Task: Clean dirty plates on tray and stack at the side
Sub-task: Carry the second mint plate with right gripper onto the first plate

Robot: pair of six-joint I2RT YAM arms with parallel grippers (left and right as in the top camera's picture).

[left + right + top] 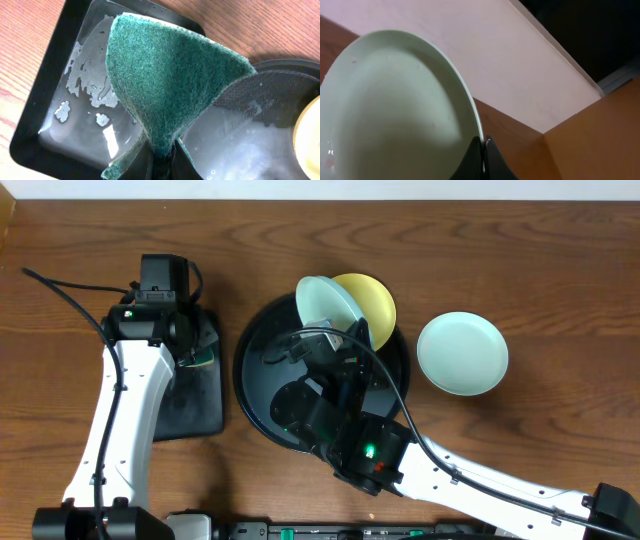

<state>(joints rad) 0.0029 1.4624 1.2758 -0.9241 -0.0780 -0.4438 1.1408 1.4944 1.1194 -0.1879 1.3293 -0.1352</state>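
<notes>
One mint-green plate [325,302] stands tipped up over the far side of the round black tray [255,385], pinched at its rim by my right gripper [483,146], while my left gripper [161,159], squeezing the green scrub pad [165,75], waits to its left over the small tray [195,408].

Brown wood-grain bench [560,260]; pale wall [520,65] through mid frame, unlit dark area [590,30] at upper right.

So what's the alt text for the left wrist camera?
A green scouring pad, folded and clamped in the left pincer, hangs above a wet black rectangular tray on a wooden table. Part of the round black tray shows at right.
</notes>
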